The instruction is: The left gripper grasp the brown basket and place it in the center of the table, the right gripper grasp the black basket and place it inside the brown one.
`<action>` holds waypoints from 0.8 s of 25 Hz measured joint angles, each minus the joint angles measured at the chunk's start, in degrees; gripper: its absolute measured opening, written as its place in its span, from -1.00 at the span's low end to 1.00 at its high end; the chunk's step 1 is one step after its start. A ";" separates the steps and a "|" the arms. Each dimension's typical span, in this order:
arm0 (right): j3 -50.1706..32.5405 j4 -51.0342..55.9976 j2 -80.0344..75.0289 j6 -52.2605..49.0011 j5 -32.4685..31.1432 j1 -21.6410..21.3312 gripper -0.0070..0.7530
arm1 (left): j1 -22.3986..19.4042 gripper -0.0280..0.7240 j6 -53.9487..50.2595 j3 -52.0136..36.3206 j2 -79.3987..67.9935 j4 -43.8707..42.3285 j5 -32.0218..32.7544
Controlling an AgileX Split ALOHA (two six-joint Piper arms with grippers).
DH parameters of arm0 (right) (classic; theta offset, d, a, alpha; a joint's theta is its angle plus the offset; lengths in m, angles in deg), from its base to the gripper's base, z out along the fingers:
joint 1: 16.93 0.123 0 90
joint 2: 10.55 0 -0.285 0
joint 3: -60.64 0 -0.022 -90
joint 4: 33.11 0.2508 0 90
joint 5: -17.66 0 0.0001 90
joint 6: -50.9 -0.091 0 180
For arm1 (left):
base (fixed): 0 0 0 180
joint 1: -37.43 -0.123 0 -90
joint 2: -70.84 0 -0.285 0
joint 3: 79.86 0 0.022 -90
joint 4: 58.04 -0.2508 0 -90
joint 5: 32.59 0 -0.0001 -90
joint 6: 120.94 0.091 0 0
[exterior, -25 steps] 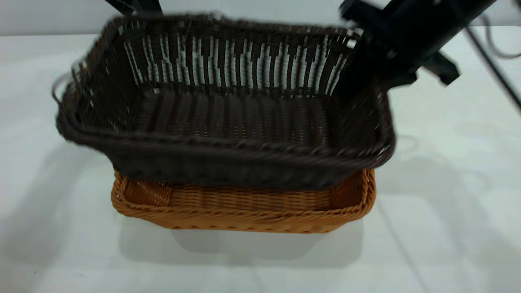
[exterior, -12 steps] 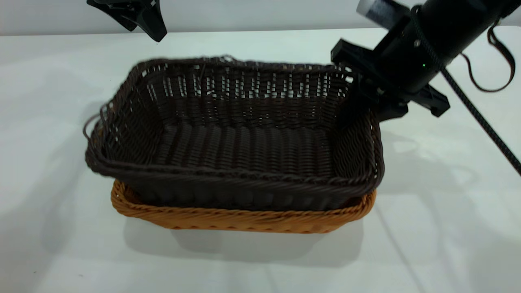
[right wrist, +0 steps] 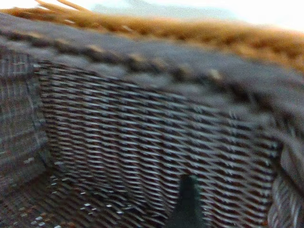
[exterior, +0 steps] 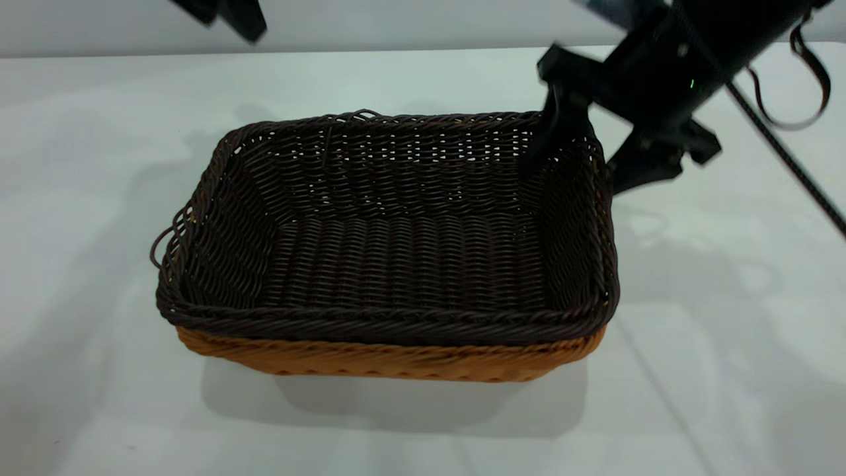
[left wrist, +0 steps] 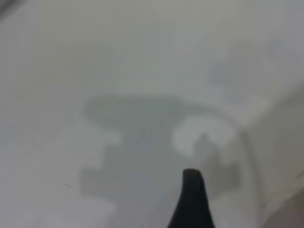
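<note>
Right gripper (exterior: 581,155) hangs at the black basket's right end, fingers spread, one finger inside the wall and the other outside it, neither visibly pinching the rim. Nearest the exterior camera, the brown basket (exterior: 390,358) sits on the table (exterior: 99,198), only its orange-tan woven side showing below the dark one. Nested inside it lies the black basket (exterior: 396,264), very dark brown-black wicker, rectangular, with a braided rim and a loop handle at its left end. Farther back, the left gripper (exterior: 228,13) is raised at the table's far left edge; I cannot tell its finger state.
</note>
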 joint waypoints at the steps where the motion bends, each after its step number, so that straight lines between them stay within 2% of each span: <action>1: 1.65 -0.05 0.00 0.84 -1.61 -0.52 0.55 | 0.00 0.50 -0.47 0.00 1.52 0.00 0.07; 4: 6.44 -2.57 1.05 1.81 -7.22 -2.05 0.63 | 0.00 0.50 -1.42 0.00 6.09 0.00 0.86; 11: 15.77 -6.17 9.32 1.21 -18.82 -6.45 0.54 | 0.00 0.50 -3.61 0.00 17.38 -0.05 9.42; 20: 16.66 -7.13 26.68 0.30 -25.79 -7.62 0.53 | 0.00 0.50 -13.68 0.00 30.38 -0.85 21.81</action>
